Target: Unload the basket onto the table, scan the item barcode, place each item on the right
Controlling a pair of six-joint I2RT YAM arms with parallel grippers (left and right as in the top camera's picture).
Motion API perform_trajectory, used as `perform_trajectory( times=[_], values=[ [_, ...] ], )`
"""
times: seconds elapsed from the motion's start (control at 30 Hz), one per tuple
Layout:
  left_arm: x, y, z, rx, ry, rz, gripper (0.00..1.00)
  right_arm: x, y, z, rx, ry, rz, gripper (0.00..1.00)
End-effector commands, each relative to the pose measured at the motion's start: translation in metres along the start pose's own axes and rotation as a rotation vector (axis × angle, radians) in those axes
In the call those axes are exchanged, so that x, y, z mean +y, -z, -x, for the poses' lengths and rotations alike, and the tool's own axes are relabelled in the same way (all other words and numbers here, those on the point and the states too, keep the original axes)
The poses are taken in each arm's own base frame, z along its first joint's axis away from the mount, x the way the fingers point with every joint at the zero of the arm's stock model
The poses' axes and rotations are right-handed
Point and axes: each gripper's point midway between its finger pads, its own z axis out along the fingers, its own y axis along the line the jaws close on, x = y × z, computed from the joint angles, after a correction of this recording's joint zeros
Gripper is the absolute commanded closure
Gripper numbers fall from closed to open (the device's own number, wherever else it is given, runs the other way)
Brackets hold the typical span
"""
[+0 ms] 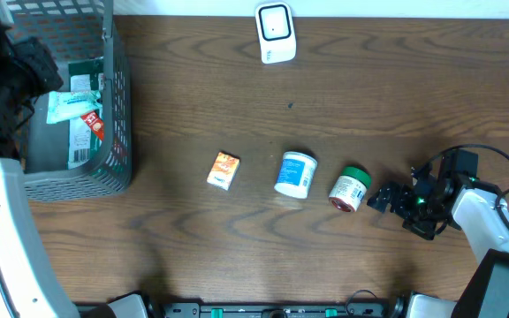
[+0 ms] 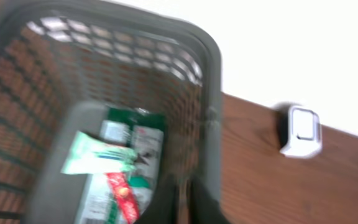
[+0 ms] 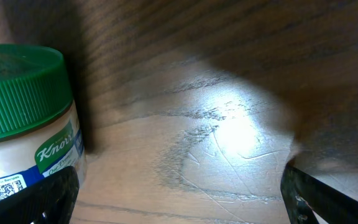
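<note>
Green-lidded jar (image 1: 350, 189) lies just beside the right tool (image 1: 394, 210), whose jaws stand wide apart.

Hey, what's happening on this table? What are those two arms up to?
Two robot arms are handling groceries for barcode scanning. The right gripper is wide open beside a green-lidded jar on the table, not yet holding it. The left gripper is shut and hangs over the grey basket of packets, with nothing visibly in it. A small orange box and a white tub lie next to the jar, and the white scanner stands at the far edge.
</note>
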Motion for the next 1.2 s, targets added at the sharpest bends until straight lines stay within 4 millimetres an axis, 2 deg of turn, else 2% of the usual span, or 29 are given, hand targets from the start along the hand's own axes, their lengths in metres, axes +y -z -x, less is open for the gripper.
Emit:
perform_trajectory(
  times=[0.0, 0.03, 0.1, 0.27, 0.3, 0.33, 0.6, 0.8, 1.0, 1.13, 1.17],
  values=[
    [0.037, -0.01, 0.007, -0.015, -0.019, 0.209, 0.48, 0.002, -0.001, -0.001, 0.004, -0.004, 0.003, 0.01],
    [0.041, -0.016, 0.007, -0.009, -0.021, 0.213, 0.35, 0.002, -0.001, -0.001, 0.003, -0.004, 0.003, 0.01],
    [0.052, -0.032, 0.006, 0.005, -0.01, 0.226, 0.26, 0.002, -0.001, -0.001, 0.003, -0.004, 0.003, 0.01],
    [0.09, -0.081, -0.003, 0.05, 0.067, 0.268, 0.23, 0.002, -0.001, -0.001, 0.003, -0.004, 0.003, 0.01],
    [0.104, -0.102, -0.011, 0.067, 0.125, 0.282, 0.23, 0.002, -0.001, -0.001, 0.004, -0.004, 0.003, 0.01],
    [0.109, -0.112, -0.016, 0.084, 0.148, 0.286, 0.23, 0.002, -0.001, -0.001, 0.003, -0.004, 0.003, 0.01],
    [0.137, -0.204, -0.092, 0.29, 0.215, 0.304, 0.22, 0.002, -0.001, -0.001, 0.003, -0.004, 0.003, 0.01],
    [0.152, -0.256, -0.151, 0.395, 0.343, 0.337, 0.22, 0.002, -0.001, -0.001, 0.003, -0.003, 0.003, 0.01],
    [0.157, -0.287, -0.196, 0.476, 0.382, 0.353, 0.22, 0.002, -0.001, -0.001, 0.002, -0.003, 0.003, 0.01],
    [0.159, -0.291, -0.205, 0.496, 0.381, 0.359, 0.22, 0.002, -0.001, -0.001, 0.002, -0.003, 0.003, 0.01],
    [0.159, -0.289, -0.202, 0.49, 0.378, 0.357, 0.36, 0.002, -0.001, -0.001, 0.002, -0.003, 0.003, 0.01]
  ],
)
